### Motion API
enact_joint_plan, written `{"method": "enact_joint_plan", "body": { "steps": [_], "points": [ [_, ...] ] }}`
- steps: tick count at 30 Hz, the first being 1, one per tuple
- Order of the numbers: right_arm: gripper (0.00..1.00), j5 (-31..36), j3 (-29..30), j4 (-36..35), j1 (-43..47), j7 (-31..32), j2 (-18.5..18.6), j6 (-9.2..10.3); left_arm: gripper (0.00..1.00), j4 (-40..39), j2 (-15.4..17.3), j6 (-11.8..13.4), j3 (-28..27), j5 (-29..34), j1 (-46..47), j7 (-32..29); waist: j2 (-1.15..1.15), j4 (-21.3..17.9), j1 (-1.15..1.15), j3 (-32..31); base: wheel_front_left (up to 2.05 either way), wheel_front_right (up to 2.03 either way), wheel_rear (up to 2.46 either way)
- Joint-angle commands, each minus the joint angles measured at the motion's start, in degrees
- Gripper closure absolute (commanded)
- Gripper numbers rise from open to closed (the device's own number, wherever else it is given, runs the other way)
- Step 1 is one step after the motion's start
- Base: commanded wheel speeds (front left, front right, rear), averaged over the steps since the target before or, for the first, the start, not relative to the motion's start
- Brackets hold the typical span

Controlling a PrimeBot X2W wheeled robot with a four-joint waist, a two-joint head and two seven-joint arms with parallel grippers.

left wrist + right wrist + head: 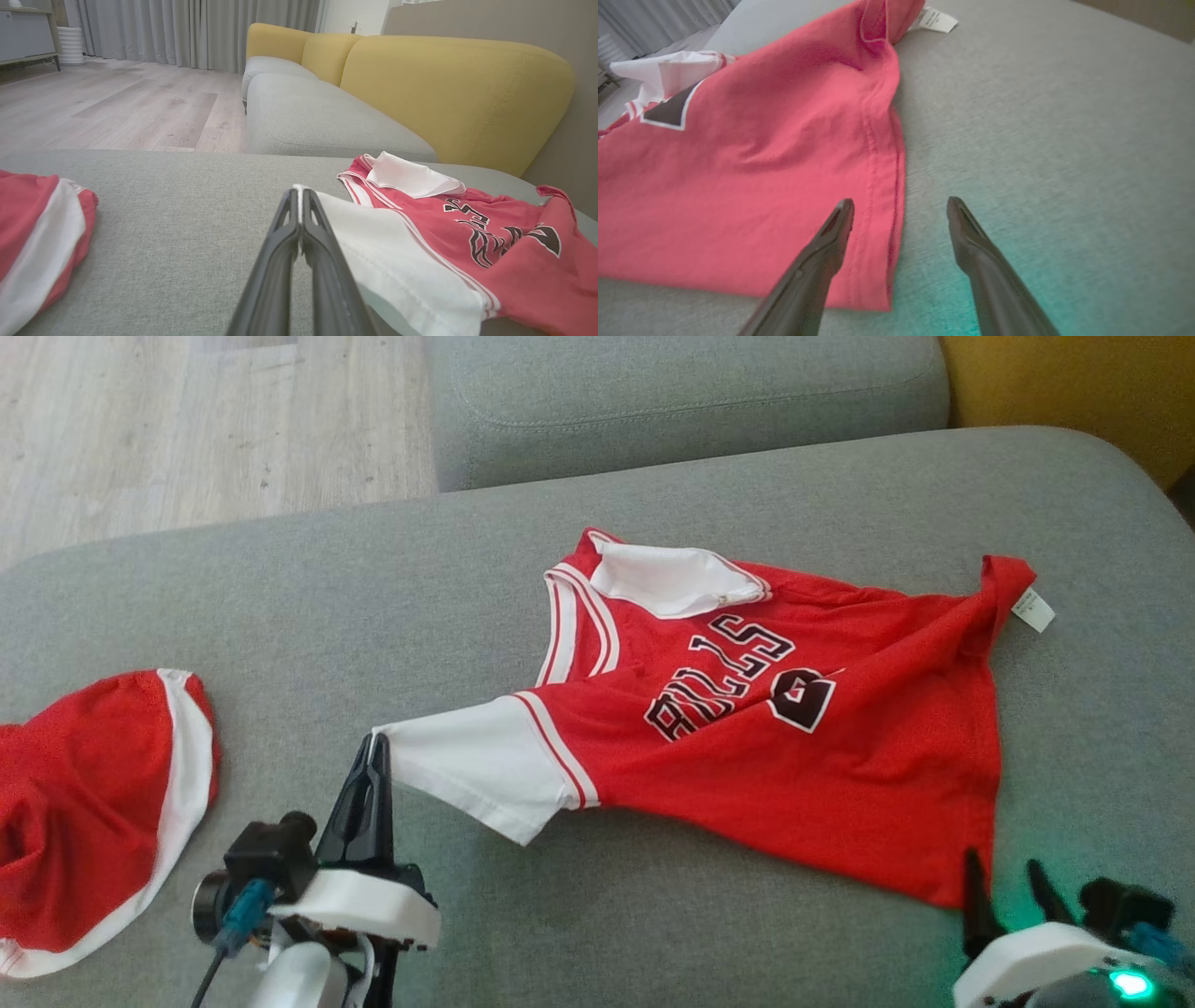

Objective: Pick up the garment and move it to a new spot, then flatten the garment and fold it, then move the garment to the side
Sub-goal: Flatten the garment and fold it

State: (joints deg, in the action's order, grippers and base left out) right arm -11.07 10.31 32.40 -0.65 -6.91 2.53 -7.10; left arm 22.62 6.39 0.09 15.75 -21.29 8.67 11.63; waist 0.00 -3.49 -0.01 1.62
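Left gripper (375, 747) is clamping down with jaws fully together, pinching the tip of the white sleeve (476, 765). The sleeve is stretching out from the jersey (794, 747) toward the gripper and looks slightly raised at the pinched end.

Right gripper (901, 203) is sitting at the jersey's near hem corner with jaws spread wide and nothing in them. One finger is hanging over the red fabric, the other over bare seat (373, 597), with the hem edge running between them. Can't tell if the tips are touching the cloth.

The jersey is lying mid-seat, print up, wrinkled, with diagonal folds running across the body. Its far hem corner is curling over, with the tag (1033, 610) sticking out past it. The far sleeve is folding over near the collar.

Red-and-white shorts (84, 784) are lying bunched on the seat to the left, well apart from the jersey.

Beyond the seat, a second grey cushion (317, 116) is running along a yellow backrest (444, 93). Wood floor (187, 420) is showing far left, with grey curtains (187, 28) hanging at the back.
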Motion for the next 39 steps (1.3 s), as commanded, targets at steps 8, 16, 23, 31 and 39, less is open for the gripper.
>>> {"method": "enact_joint_plan", "body": {
  "steps": [8,16,23,31,39],
  "points": [
    [0.00,-5.0,-6.7,1.0,-0.7,5.1,0.3,-0.39,1.00,-4.4,1.0,1.2,-1.3,-0.3,1.1,-0.5,0.00,0.5,0.01,0.7,0.00,0.00,0.00],
    [0.14,-6.8,-8.6,1.7,-0.6,7.9,0.3,-0.39,1.00,-4.7,1.4,1.5,-1.0,-0.4,1.4,-0.6,0.00,0.8,0.01,0.5,0.00,0.00,0.00],
    [1.00,-8.5,-11.1,-2.8,-2.0,5.3,0.3,-0.39,1.00,-5.7,1.5,1.9,-2.0,-1.5,1.5,0.0,0.00,0.5,0.01,0.4,0.00,0.00,0.00],
    [1.00,-6.6,-12.5,-17.1,-7.2,2.8,0.3,-0.39,1.00,-12.4,0.8,0.3,-5.3,-5.8,4.3,1.7,0.00,-0.1,0.01,-0.5,0.00,0.00,0.00],
    [1.00,-4.4,-12.8,-30.9,-14.8,7.5,2.9,-0.39,1.00,-24.8,0.2,0.2,-9.9,-11.3,10.0,1.5,0.00,-0.1,0.01,-2.2,0.00,0.00,0.00]
  ]
}}
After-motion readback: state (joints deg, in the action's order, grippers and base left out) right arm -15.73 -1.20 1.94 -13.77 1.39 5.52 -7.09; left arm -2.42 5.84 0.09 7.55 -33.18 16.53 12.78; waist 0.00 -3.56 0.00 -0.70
